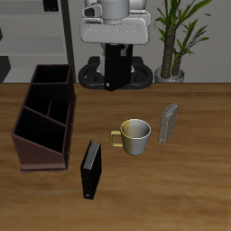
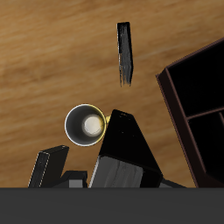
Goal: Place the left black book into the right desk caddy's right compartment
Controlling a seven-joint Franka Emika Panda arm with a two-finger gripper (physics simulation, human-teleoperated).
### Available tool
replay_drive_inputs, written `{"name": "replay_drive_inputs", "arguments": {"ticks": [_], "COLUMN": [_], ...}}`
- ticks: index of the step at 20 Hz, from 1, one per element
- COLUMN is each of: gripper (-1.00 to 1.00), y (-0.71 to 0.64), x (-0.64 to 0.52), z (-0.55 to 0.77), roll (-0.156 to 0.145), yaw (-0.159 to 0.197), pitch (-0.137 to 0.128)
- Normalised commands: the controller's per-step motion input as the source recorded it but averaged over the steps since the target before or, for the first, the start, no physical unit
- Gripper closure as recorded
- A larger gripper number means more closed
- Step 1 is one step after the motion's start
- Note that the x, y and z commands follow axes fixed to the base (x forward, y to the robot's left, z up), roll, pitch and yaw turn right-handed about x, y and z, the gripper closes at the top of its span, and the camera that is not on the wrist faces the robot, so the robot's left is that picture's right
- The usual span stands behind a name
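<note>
Carry step: your two-finger gripper (image 1: 112, 81) hangs top-centre, jaws holding the slim upright left black book (image 1: 169, 123); next, carry it to the desk caddy.

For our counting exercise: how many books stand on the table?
2. One black book stands near the table's front edge, beside the desk caddy. The other book stands farther back, beside the mug. None seems hidden.

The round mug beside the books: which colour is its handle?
Yellow-gold handle on the white-grey round mug; the exterior view shows it best.
</note>
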Motion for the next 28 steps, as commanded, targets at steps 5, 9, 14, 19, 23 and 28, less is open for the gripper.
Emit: {"name": "replay_drive_inputs", "arguments": {"ticks": [5, 9, 14, 19, 23, 28], "gripper": [1.0, 1.0, 1.0, 1.0, 1.0, 1.0], "y": [-0.59, -0.37, -0.31, -0.24, -0.24, -0.26], "x": [-0.2, -0.2, -0.15, -0.22, -0.07, -0.17], "z": [-0.01, -0.03, -0.07, -0.07, -0.05, -0.01], "roll": [-0.087, -0.037, -0.017, -0.004, -0.032, -0.029], "yaw": [-0.036, 0.029, 0.001, 0.011, -0.02, -0.017], "pitch": [-0.042, -0.02, 0.004, -0.021, 0.002, -0.01]}}
